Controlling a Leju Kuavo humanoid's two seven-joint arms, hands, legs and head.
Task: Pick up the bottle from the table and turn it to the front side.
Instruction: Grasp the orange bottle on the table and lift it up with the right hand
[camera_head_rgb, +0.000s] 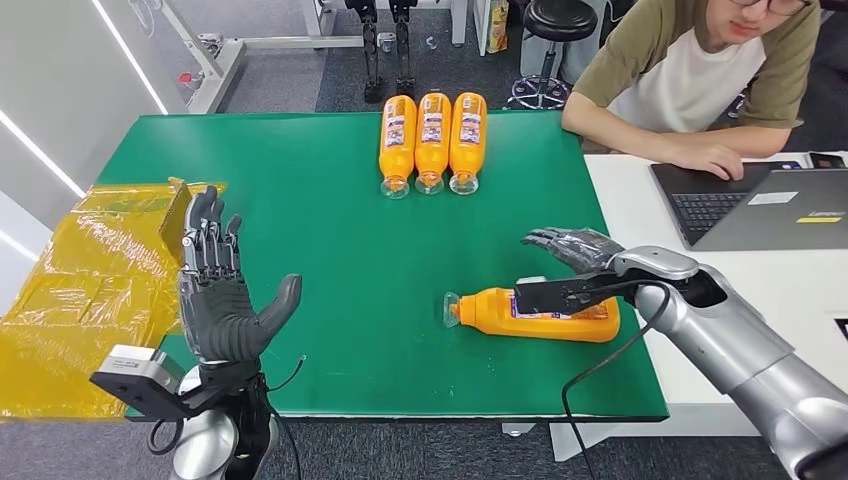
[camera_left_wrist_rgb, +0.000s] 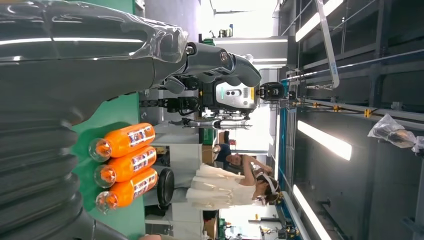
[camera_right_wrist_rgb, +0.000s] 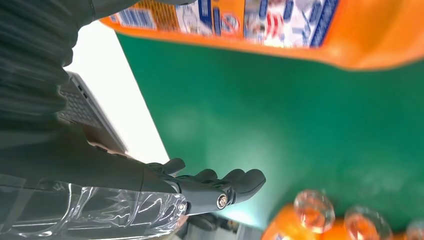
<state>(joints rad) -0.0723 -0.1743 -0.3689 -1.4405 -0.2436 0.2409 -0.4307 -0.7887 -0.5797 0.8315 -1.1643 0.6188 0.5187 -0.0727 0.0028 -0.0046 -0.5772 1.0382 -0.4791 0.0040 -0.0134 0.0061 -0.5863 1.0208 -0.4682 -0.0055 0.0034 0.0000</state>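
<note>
Head view: our right hand (camera_head_rgb: 572, 247) open, empty, just beyond lying orange juice bottle (camera_head_rgb: 535, 314); left hand (camera_head_rgb: 222, 296) spread wide, idle. Risk: round bottle rolls off table edge (camera_head_rgb: 640, 400) if nudged.

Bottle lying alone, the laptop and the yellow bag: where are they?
lone bottle (camera_head_rgb: 560, 316): head view, on its orange body by the label.
laptop (camera_head_rgb: 715, 208): head view, on its keyboard.
yellow bag (camera_head_rgb: 95, 275): head view, on its crinkled middle.

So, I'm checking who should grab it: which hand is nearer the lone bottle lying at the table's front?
Right. The right hand hovers open just behind the lone bottle; the left hand is raised open across the table, well apart.
</note>
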